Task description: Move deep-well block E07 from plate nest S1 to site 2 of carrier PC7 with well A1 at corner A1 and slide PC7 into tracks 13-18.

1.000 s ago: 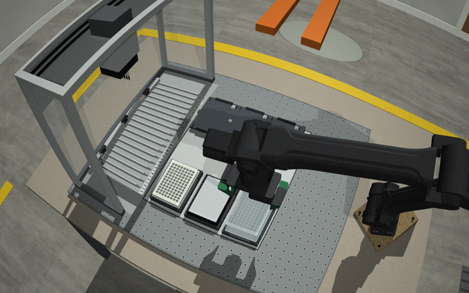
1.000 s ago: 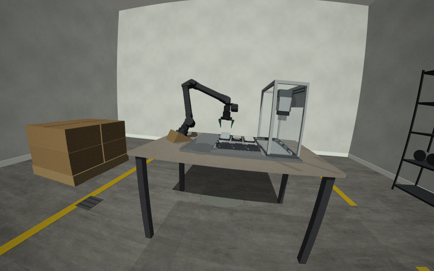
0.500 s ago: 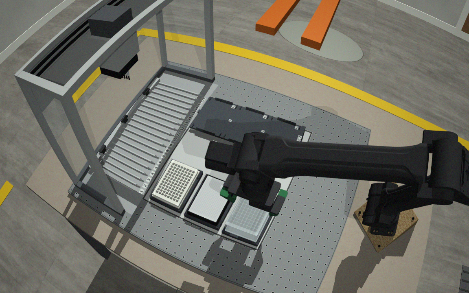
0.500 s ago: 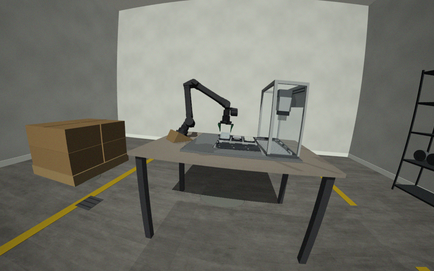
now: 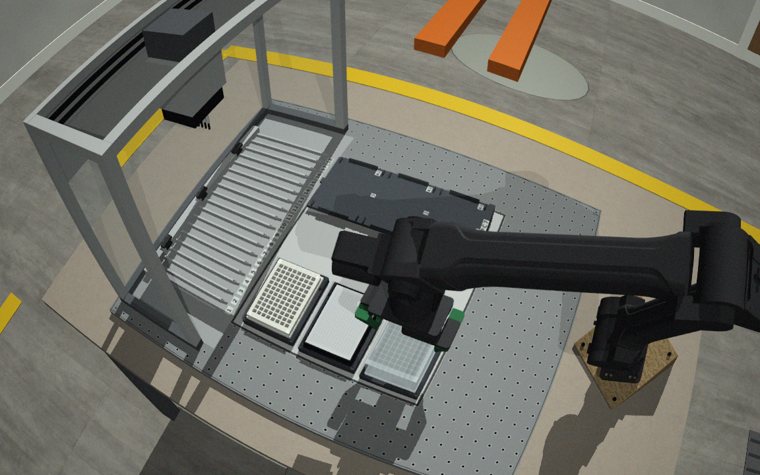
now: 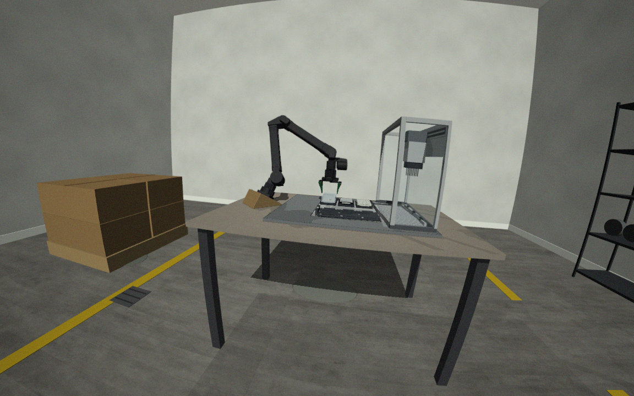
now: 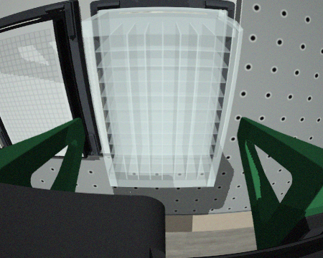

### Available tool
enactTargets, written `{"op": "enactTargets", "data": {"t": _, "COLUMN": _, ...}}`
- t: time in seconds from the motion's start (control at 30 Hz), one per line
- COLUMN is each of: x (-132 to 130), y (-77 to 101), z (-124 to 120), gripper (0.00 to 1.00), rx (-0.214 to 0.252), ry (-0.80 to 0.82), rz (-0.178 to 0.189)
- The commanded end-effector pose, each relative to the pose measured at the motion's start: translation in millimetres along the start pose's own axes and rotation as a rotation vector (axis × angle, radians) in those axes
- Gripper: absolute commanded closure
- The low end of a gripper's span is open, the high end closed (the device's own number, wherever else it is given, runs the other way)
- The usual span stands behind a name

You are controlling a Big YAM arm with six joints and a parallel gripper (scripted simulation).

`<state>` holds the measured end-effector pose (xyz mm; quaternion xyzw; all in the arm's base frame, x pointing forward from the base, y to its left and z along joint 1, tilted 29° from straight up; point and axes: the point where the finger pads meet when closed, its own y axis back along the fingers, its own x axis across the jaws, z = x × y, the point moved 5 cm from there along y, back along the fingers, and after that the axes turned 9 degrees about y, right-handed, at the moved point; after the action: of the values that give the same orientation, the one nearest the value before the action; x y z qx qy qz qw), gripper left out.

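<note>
The clear deep-well block E07 (image 5: 397, 357) sits in nest S1, the nest nearest the table's front; it fills the middle of the wrist view (image 7: 164, 96). My gripper (image 5: 409, 322) hangs wide open just above the block's near end, one green finger on each long side, touching nothing; it also shows in the wrist view (image 7: 161, 163) and in the exterior view (image 6: 329, 185). The dark carrier PC7 (image 5: 400, 198) lies on the apron in front of the rails, partly hidden by my arm, and the sites I can see are empty. The ribbed rails (image 5: 249, 206) lie under the frame.
The 384-well plate E10 (image 5: 337, 324) sits in the middle nest and the white 96-well plate E01 (image 5: 284, 295) in the nest nearest the rails. The grey instrument frame (image 5: 128, 135) with its pipetting head stands over the rails. The arm's base (image 5: 625, 348) is at the right.
</note>
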<state>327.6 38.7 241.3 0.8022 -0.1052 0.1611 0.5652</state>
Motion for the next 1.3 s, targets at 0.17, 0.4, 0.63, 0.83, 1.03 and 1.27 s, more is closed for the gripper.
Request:
{"op": "enactTargets", "data": {"t": 0.17, "x": 2.9, "y": -8.3, "z": -3.9, "gripper": 0.00, "rx": 0.002, "ry": 0.001, "rz": 0.002}}
{"op": "enactTargets", "data": {"t": 0.4, "x": 2.6, "y": -16.6, "z": -3.5, "gripper": 0.00, "rx": 0.002, "ry": -0.001, "rz": -0.002}}
{"op": "enactTargets", "data": {"t": 0.63, "x": 2.5, "y": -22.6, "z": -3.6, "gripper": 0.00, "rx": 0.002, "ry": -0.001, "rz": -0.002}}
{"op": "enactTargets", "data": {"t": 0.83, "x": 2.4, "y": -27.7, "z": -3.6, "gripper": 0.00, "rx": 0.002, "ry": -0.001, "rz": -0.002}}
{"op": "enactTargets", "data": {"t": 1.03, "x": 2.2, "y": -33.7, "z": -3.6, "gripper": 0.00, "rx": 0.002, "ry": -0.001, "rz": -0.003}}
{"op": "enactTargets", "data": {"t": 1.27, "x": 6.0, "y": -36.0, "z": -4.8, "gripper": 0.00, "rx": 0.003, "ry": 0.002, "rz": 0.007}}
